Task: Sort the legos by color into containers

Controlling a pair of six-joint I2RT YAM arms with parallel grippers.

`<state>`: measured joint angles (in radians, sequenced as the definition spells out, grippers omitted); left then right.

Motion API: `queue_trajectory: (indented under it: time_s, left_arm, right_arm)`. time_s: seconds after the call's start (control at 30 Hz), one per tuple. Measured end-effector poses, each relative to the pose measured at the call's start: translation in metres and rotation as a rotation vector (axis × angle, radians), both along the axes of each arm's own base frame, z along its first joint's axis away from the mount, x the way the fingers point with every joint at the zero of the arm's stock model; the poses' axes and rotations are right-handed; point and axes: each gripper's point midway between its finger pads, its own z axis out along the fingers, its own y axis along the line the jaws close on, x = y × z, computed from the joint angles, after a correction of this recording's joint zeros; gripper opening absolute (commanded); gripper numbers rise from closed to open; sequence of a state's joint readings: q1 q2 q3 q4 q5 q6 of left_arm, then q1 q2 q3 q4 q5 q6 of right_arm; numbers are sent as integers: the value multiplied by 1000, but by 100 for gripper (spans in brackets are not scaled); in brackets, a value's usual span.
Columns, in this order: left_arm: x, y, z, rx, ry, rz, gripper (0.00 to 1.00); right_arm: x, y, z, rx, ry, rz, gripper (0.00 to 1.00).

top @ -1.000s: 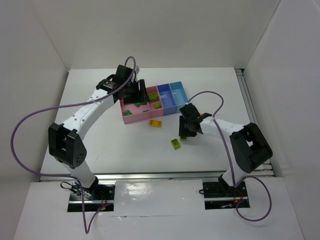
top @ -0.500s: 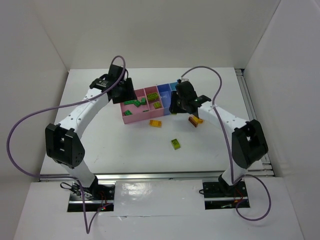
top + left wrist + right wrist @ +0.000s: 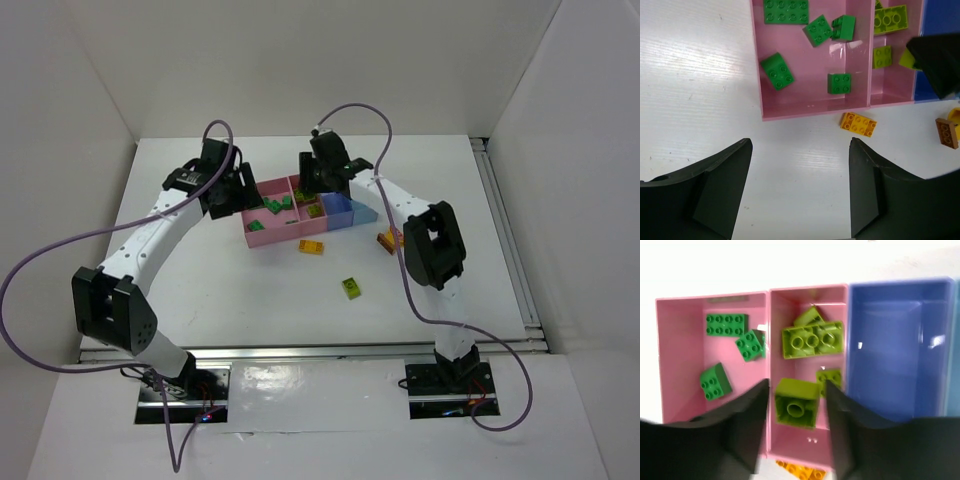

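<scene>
Bin point(image 3: 685, 345) w/ dk-green legos point(image 3: 726, 324), next bin point(image 3: 807, 437) w/ lime point(image 3: 812, 340)

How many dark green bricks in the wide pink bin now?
5 dark green bricks, all in the wide pink bin: one long brick at the far end, two close together beside it, one near the outer wall, one by the divider. None seem hidden.

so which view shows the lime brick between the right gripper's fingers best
Right wrist: the lime brick sits large between the fingers, hollow side showing. Left wrist shows only a sliver; in top external the arm hides it.
</scene>
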<state>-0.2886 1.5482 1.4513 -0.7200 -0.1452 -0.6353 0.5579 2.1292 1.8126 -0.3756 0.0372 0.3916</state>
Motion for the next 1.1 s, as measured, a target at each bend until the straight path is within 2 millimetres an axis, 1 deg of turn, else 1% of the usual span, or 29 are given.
queue_trajectory:
  time_s: [0.03, 0.1, 0.2, 0.27, 0.33, 0.37, 0.47, 0.5, 0.57, 0.63, 0.73, 0.83, 0.9, 1.0, 1.1]
  left_arm:
    - [-2, 0, -2, 2, 7, -1, 80]
    - [-3, 1, -3, 3, 12, -1, 80]
    - [-5, 1, -4, 5, 15, -2, 80]
    - [-6, 2, -5, 6, 18, -2, 79]
    - [-7, 2, -5, 6, 18, -2, 79]
    - [-7, 2, -5, 6, 17, -1, 79]
    - [-9, 3, -4, 7, 12, 1, 79]
    - [-9, 4, -4, 8, 10, 3, 79]
    - [-7, 5, -3, 9, 5, 5, 79]
    - [-6, 5, -2, 8, 0, 9, 79]
    - [-5, 6, -3, 6, -3, 10, 78]
    - [-3, 3, -5, 3, 0, 5, 78]
    - [-2, 1, -9, 3, 7, 1, 78]
    - [-1, -1, -14, 7, 21, -6, 78]
    - [-2, -4, -14, 6, 20, -12, 78]
  right_arm:
    - [4, 6, 0, 3, -6, 5, 62]
    - [7, 12, -4, -3, -8, 17, 64]
    - [-2, 12, -7, -15, -7, 21, 64]
    - [-16, 4, -9, -37, -6, 17, 64]
    - [-54, -15, -14, -85, 17, 19, 65]
    - [-73, -23, -14, -107, 26, 22, 72]
    - [-133, -41, -10, -125, 19, 57, 84]
    - [-153, -46, -9, -126, 16, 76, 90]
    - [-185, -57, -12, -131, 27, 109, 91]
    - [-204, -70, -22, -146, 52, 118, 91]
    - [-220, -85, -49, -193, 118, 122, 91]
    - [-236, -95, -72, -235, 186, 132, 87]
    - [-239, -97, -80, -251, 205, 134, 83]
    - [-238, -97, -86, -257, 215, 135, 77]
    - [-238, -95, -91, -260, 226, 136, 65]
